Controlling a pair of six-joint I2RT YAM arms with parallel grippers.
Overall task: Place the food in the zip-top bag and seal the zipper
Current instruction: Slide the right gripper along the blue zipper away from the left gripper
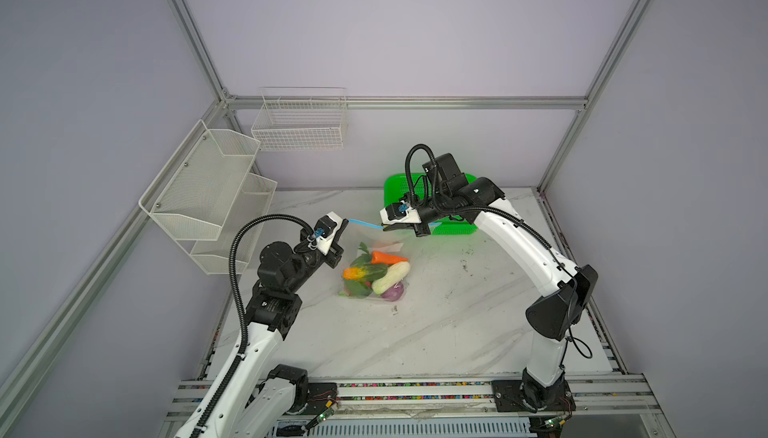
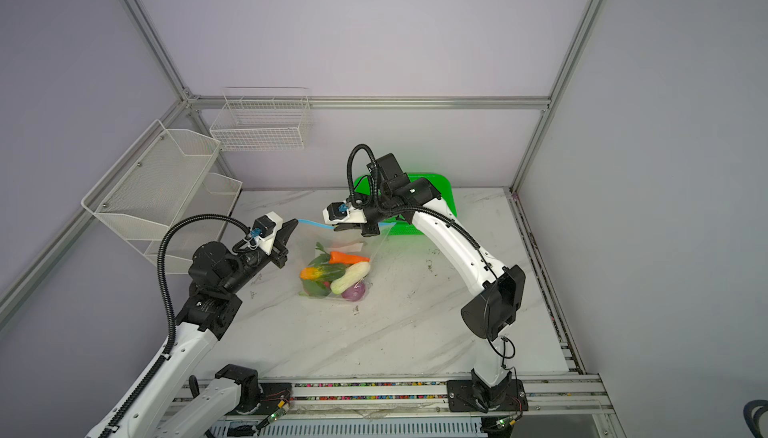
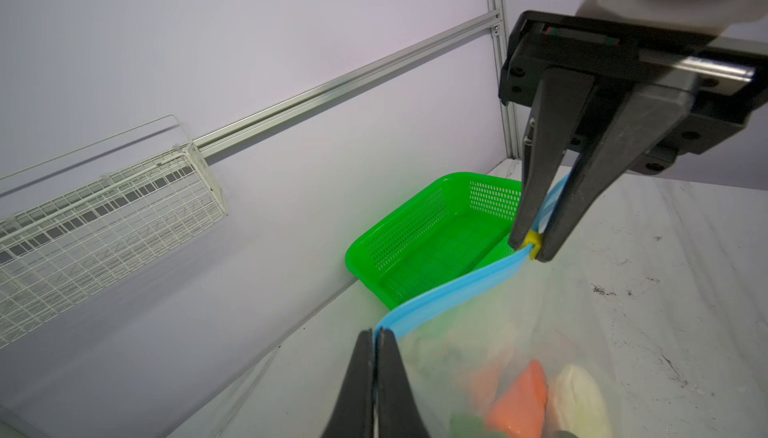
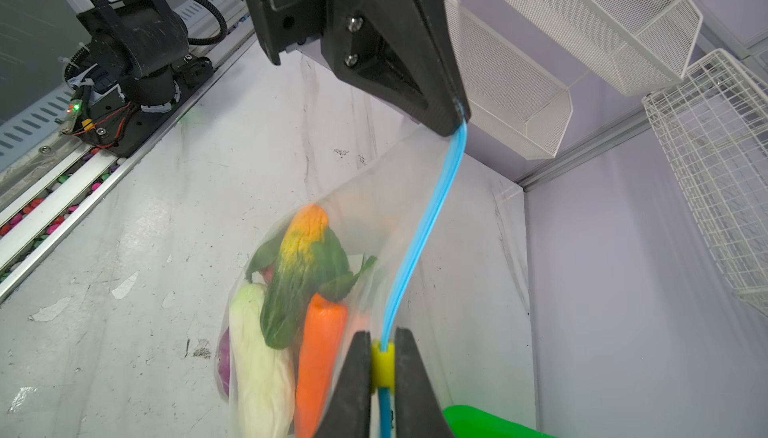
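The left fingers [image 3: 360, 377], pressed together, pinch the zipper [image 3: 453, 290] at its end; the right fingers [image 4: 353, 377] pinch its yellow slider [image 4: 382, 363]. The bag [image 1: 390, 244] of food [image 1: 390, 278] hangs between them over the surface's [image 1: 415, 332] middle.

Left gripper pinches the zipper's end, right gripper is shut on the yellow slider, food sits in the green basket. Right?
Only the last part is wrong: the food sits inside the zip-top bag, as the right wrist view shows; the green basket holds none.
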